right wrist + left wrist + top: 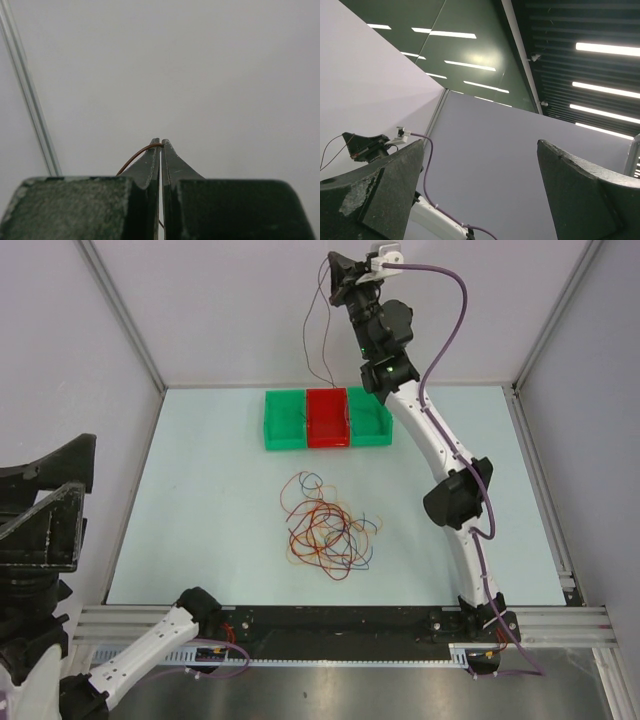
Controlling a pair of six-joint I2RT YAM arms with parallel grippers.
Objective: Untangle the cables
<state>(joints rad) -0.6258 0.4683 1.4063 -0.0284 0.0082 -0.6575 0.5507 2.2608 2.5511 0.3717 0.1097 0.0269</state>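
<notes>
Overhead first: the pale blue-green table point(200, 540) spreads out well below both sets of jaws. The right gripper point(331, 260) is raised high at the far side, above the green-red-green plastic three-bin tray point(275, 440). The left gripper point(85, 468) looms black at the near left, close to the camera, jaws spread wide with nothing between them.

Well below the right jaws and nearer the arm bases, the loose tangle of thin red, orange, blue and yellow wire loops point(325, 530) lies on the table, apart from the tray. Only this view shows that pile.

From the right jaws one thin brown wire point(308, 335) dangles down towards the tray. The right wrist view adds what overhead cannot: jaws pressed fully together, the brown wire point(134, 156) pinched at the very tips and curving off left.

The left wrist view looks up at ceiling lights between its wide-apart fingers. Beyond the finger on the picture's left it catches the right gripper, the hanging brown wire and the thick purple cable point(427, 170).
</notes>
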